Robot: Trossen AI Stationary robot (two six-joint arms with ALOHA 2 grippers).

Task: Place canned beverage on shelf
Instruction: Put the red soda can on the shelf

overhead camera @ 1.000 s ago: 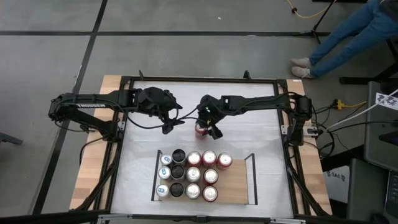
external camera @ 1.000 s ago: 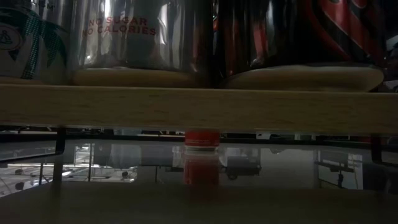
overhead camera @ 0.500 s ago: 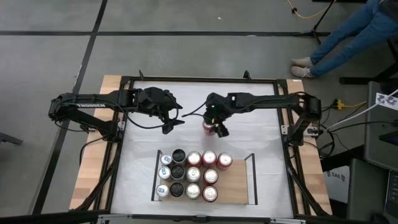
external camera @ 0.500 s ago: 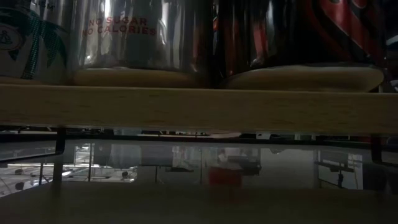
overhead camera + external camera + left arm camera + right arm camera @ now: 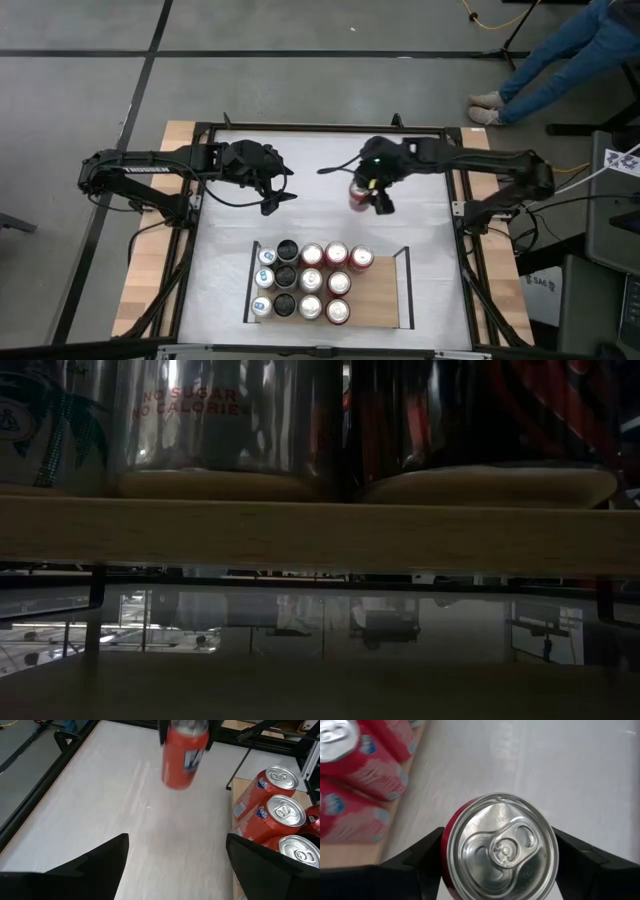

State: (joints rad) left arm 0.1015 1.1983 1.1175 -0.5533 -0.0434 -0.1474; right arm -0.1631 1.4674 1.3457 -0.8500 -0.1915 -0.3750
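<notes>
Now the right claw [image 5: 368,196], right of the frame's centre, grips one red can [image 5: 358,194] by its sides, lifted off the white bench [image 5: 300,180]. Lower centre, the wooden shelf [image 5: 385,300] carries thirteen cans: five red, three black, five silvery. The left claw [image 5: 272,196] hangs wide open and empty at centre left. From bench height only can bottoms show.

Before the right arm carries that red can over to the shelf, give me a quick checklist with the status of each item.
1. Right gripper closed on the red can: ok.
2. Can lifted off the table, per the left wrist view: ok.
3. Free space on the shelf right of the stored cans: ok.
4. Left gripper open, holding nothing, away from the shelf: ok.
5. Can clears the shelf's black rail: cannot tell.
</notes>
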